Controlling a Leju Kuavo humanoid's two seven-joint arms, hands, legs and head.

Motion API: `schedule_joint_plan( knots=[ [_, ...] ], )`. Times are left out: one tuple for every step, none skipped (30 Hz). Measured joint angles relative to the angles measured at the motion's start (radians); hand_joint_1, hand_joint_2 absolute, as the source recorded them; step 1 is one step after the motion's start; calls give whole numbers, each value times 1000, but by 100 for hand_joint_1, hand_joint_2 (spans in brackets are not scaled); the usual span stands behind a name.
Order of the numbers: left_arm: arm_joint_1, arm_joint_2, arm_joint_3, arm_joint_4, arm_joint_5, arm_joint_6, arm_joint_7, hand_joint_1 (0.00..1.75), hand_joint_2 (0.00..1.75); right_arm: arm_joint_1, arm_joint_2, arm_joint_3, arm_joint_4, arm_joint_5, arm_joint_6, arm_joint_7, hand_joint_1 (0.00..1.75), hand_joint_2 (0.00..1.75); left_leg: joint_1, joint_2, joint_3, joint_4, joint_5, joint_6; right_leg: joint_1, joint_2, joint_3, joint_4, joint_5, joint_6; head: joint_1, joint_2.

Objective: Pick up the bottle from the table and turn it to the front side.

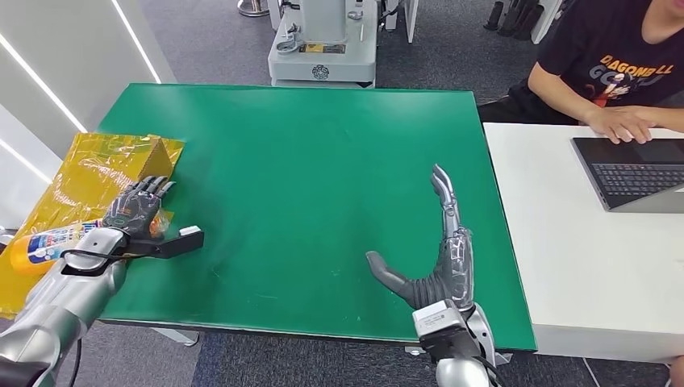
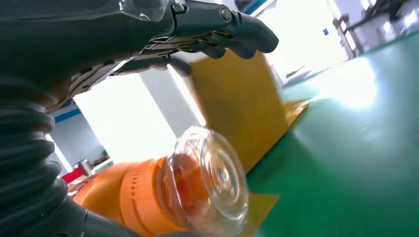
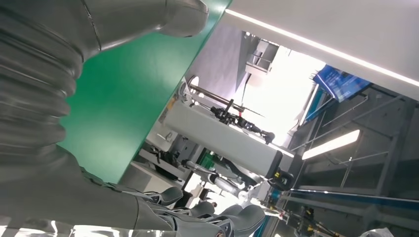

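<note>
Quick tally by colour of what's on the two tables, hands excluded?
Orange: 1, the bottle lying under the left hand.
Yellow: 1, the taped cardboard on the green table.
Dark grey: 1, the laptop on the white table.
Total: 3.

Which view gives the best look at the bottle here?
The left wrist view: the bottle lies close up, its orange body and clear cap plain beneath the left hand. The head view shows the bottle's labelled body on the yellow taped cardboard, partly behind that arm.
</note>
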Motion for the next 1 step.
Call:
schedule_joint_plan(
  knots=[
    [1,-1,0,-1,-1,10,-4,0,175,0,0,0,0,0,0,1,0,175,0,0,0,0,0,0,0,0,0,0,0,0,0,0]
  ],
)
